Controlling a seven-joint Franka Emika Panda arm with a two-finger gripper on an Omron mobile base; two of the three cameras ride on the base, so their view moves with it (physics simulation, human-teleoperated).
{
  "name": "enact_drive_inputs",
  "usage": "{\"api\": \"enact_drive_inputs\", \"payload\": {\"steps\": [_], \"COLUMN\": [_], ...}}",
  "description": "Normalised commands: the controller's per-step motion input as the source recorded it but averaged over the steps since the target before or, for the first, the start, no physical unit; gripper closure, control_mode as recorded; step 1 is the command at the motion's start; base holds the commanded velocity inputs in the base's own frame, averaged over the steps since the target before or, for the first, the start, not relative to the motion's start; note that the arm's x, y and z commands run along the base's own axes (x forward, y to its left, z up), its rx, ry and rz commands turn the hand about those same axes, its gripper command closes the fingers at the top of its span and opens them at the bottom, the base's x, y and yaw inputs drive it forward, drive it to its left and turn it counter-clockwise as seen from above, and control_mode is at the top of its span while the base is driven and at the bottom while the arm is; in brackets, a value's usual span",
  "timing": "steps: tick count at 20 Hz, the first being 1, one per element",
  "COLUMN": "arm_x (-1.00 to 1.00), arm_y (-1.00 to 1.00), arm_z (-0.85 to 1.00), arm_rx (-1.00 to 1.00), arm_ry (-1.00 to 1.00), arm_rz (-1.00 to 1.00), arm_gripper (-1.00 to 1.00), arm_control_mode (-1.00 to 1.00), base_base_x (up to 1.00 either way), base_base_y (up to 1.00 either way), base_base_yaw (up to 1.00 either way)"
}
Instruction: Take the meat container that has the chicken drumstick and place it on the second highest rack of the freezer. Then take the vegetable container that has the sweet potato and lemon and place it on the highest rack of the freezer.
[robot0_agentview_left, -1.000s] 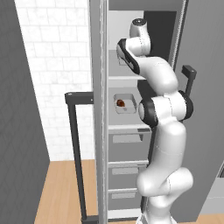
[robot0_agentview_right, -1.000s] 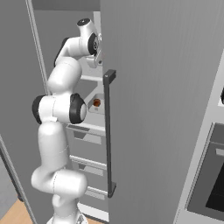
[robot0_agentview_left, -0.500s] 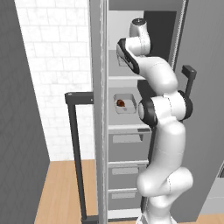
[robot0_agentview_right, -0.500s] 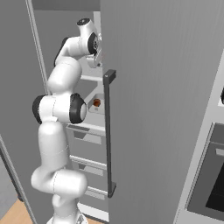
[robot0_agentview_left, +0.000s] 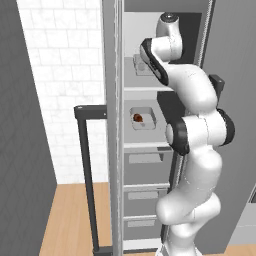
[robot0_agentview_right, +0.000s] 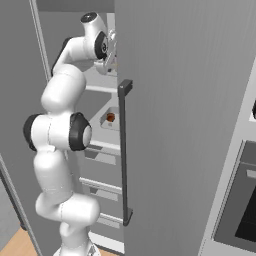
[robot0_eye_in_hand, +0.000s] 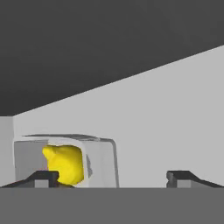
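Two containers now racked: meat container (robot0_agentview_left: 142, 118) on second highest rack (robot0_agentview_left: 145, 145), vegetable container (robot0_eye_in_hand: 65, 162) with lemon (robot0_eye_in_hand: 64, 163) on highest rack (robot0_eye_in_hand: 166, 131). Gripper (robot0_eye_in_hand: 113, 177) fingers spread, empty. You withdraw hand straight back.

Tool (robot0_eye_in_hand: 113, 176) jaws now apart, vegetable container (robot0_eye_in_hand: 65, 162) released.

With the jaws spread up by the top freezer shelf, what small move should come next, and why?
Probably a straight pull back out of the freezer. The gripper is open, the vegetable container with the lemon sits on the highest rack, and the chicken drumstick lies in its tray one rack below.
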Motion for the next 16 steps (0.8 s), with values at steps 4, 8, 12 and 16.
{"api": "enact_drive_inputs", "payload": {"steps": [4, 8, 12, 16], "arm_x": [-1.00, -1.00, -1.00, -1.00], "arm_y": [0.02, 0.01, 0.01, 0.00], "arm_z": [0.00, -0.02, 0.14, 0.29], "arm_rx": [0.00, 0.00, 0.00, 0.02], "arm_ry": [-0.39, -0.35, -0.16, 0.04], "arm_rz": [0.00, 0.00, 0.00, 0.00], "arm_gripper": [-1.00, -1.00, -1.00, -1.00], "arm_control_mode": [-1.00, -1.00, -1.00, -1.00], "base_base_x": [0.00, 0.00, 0.00, 0.00], "base_base_y": [0.00, 0.00, 0.00, 0.00], "base_base_yaw": [0.00, 0.00, 0.00, 0.00]}}
